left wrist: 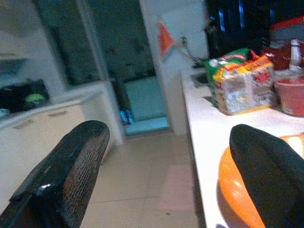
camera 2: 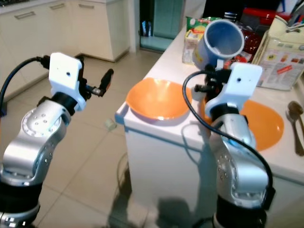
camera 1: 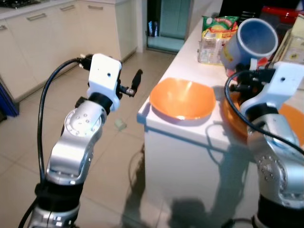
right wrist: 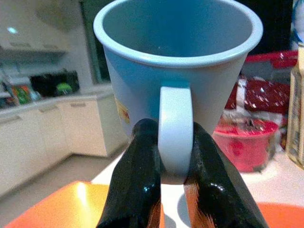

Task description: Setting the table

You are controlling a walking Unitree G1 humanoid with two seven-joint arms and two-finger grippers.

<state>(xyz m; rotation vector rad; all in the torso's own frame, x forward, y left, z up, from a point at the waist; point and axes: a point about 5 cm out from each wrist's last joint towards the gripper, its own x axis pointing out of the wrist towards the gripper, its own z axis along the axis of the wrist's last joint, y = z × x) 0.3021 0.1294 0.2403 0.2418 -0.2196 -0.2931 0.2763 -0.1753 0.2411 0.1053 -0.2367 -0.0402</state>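
1. Holding a blue mug [right wrist: 178, 61] by its handle: right gripper [right wrist: 175, 185], both black fingers [right wrist: 135, 190] pinched on the handle loop, one each side.
2. Mug is up in the air, tilted so its mouth faces the head camera, above the white counter [camera 2: 161, 130] and over the far edge of the orange plate [camera 2: 266, 123].
3. Orange bowl [camera 2: 156, 99] sits at the counter's near-left corner, just beside the plate; can't tell if they touch, right arm blocks the gap.
4. Left gripper [left wrist: 166, 175] is raised off the counter's left side, over the tiled floor [camera 1: 28, 142], fingers spread wide, nothing between them.
5. Spoon [camera 2: 297, 123] lies on the counter right of the plate.
6. Farther back on the counter: snack packet [camera 1: 216, 40], red bowl [right wrist: 244, 142], a carton [camera 2: 280, 57].
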